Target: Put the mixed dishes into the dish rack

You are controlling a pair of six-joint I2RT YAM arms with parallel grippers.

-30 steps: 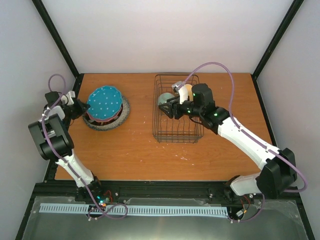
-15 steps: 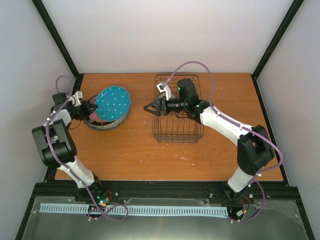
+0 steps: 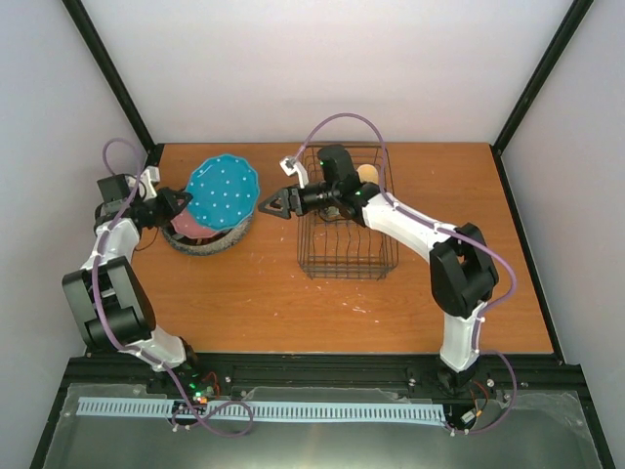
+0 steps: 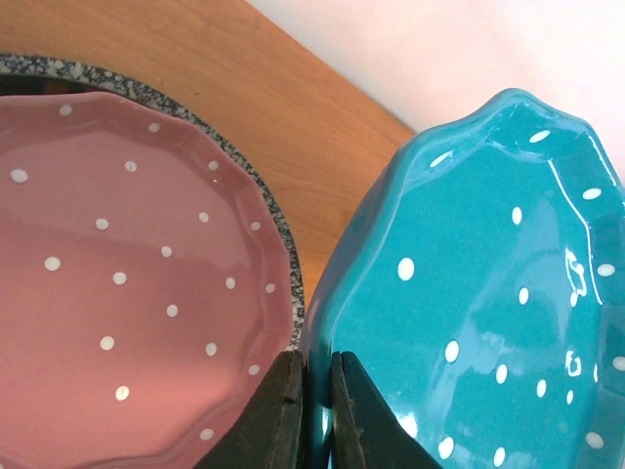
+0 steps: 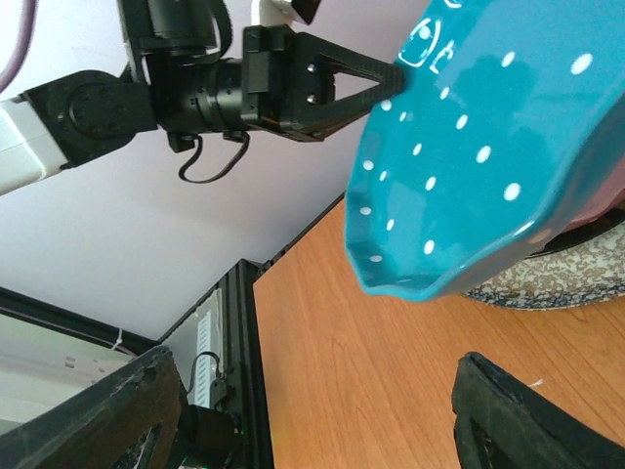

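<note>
My left gripper (image 3: pixel 182 202) is shut on the rim of the blue dotted plate (image 3: pixel 224 191) and holds it tilted up above the stack; the pinch shows in the left wrist view (image 4: pixel 314 415). Under it lies the pink-red dotted plate (image 4: pixel 127 283) on the grey speckled plate (image 3: pixel 203 244). My right gripper (image 3: pixel 271 206) is open and empty, just left of the dish rack (image 3: pixel 346 230), facing the blue plate (image 5: pixel 488 156). A yellow mug (image 3: pixel 367 175) sits in the rack's far end. The pale green bowl is hidden behind the right arm.
The left arm's wrist (image 5: pixel 205 93) shows in the right wrist view behind the plate. Black frame rails (image 3: pixel 117 83) border the wooden table (image 3: pixel 254 293).
My right gripper has left the rack and moved left toward the plates. My left gripper has lifted the blue dotted plate up off the stack, uncovering the pink-red plate.
</note>
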